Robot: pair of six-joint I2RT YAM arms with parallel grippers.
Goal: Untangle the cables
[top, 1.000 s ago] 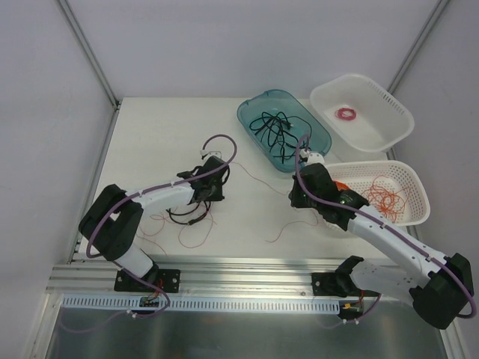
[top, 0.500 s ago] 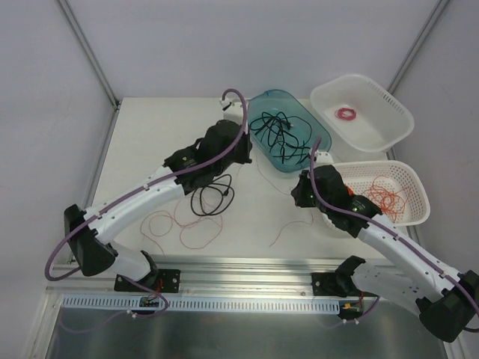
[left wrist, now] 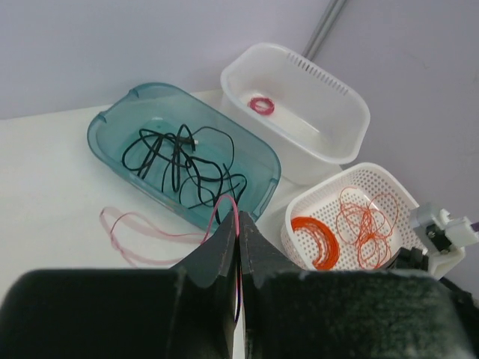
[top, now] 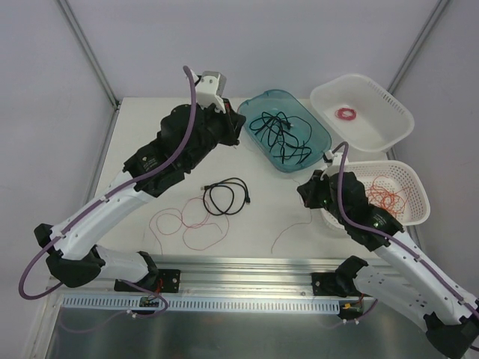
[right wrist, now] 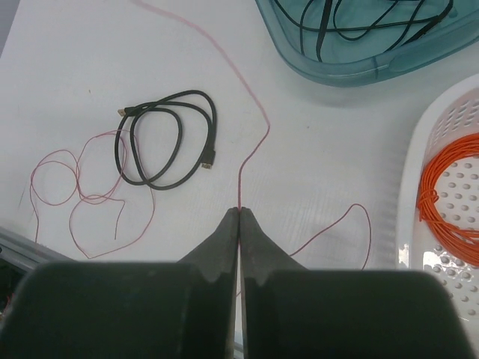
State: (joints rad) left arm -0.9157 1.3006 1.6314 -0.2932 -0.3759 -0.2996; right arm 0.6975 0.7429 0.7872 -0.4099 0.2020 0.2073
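1. bright, even, diffuse light falls from overhead across the white bench (top: 138,123); nothing looks dim.
2. shadows are soft and pale, with no hard edges, even under the arms.
3. the teal tray (left wrist: 101,146) carries small pale highlights along its rim; no harsh glare.
4. in each wrist view the left tool (left wrist: 238,224) and right tool (right wrist: 238,213) are dark and blurred, too close to focus.
5. the bench beyond is sharp; the red wire (right wrist: 239,187) is partly blurred.
6. in the top view the frame posts lean outward toward the corners.

place: likely lab | cue: white-walled enclosure (top: 224,45), aluminium rail (top: 247,278)
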